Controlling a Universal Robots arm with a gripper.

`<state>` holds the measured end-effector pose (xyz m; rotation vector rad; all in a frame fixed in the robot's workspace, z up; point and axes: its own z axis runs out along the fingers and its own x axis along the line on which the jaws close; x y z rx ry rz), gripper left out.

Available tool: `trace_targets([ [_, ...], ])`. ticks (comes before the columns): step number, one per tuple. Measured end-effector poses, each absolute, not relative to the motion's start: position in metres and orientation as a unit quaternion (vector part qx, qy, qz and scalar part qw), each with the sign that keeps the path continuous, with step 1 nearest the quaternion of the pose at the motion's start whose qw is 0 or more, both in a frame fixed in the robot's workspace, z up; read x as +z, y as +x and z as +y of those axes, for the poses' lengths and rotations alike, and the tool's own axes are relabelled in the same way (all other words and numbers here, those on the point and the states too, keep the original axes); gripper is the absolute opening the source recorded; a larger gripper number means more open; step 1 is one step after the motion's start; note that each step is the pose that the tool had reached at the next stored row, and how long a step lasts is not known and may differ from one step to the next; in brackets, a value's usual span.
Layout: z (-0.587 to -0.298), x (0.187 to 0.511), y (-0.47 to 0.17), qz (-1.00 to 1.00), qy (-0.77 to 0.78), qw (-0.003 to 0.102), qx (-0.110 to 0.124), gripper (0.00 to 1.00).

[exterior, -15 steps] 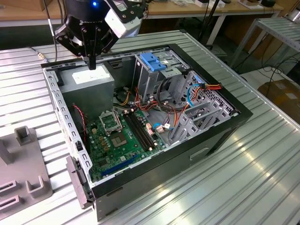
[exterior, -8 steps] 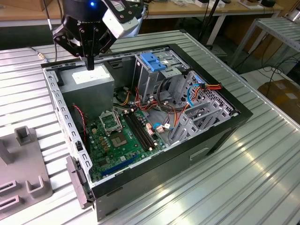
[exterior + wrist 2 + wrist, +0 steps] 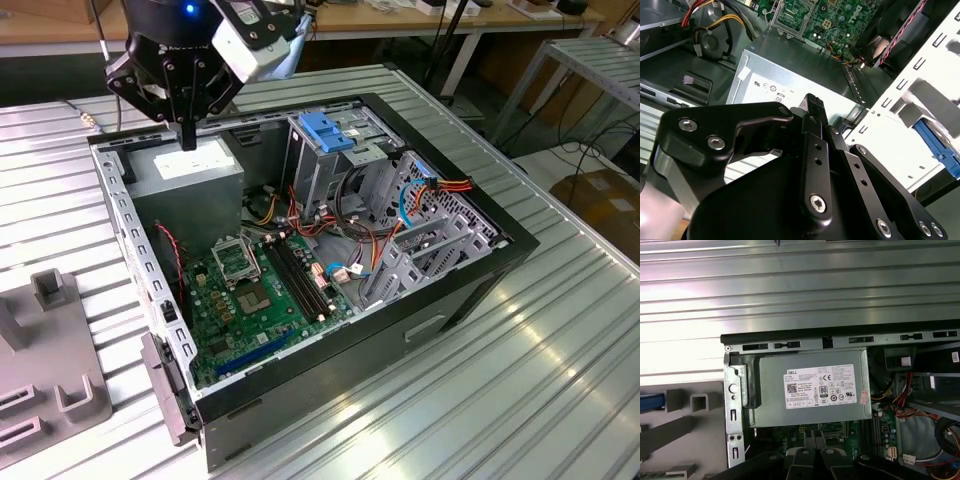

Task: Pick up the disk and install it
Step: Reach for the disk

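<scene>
My black gripper [image 3: 187,133] hangs over the back corner of the open computer case [image 3: 470,290], on the exterior view's left. Its fingers are shut with nothing between them, just above the grey power supply [image 3: 195,170]. In the second wrist view the gripper [image 3: 813,103] points at the power supply's white label [image 3: 771,90]. A blue edge that looks like the disk [image 3: 650,401] lies in a grey fixture [image 3: 695,405] outside the case, well away from the gripper; the same blue disk [image 3: 935,145] peeks past the pale case wall.
Inside the case stand a tall metal drive cage with a blue latch [image 3: 325,130], the green motherboard [image 3: 250,290] and bundles of red, orange and blue cables [image 3: 430,190]. The case sits on a ribbed metal table [image 3: 500,400]. The grey fixture [image 3: 45,350] lies at the exterior view's left.
</scene>
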<state>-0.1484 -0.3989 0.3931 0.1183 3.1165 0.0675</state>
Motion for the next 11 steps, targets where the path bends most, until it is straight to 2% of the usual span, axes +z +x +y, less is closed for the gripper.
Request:
trace_targets([
  [11, -0.3989, 0.3931, -0.1583, 0.999, 0.038, 0.011, 0.022, 0.1],
])
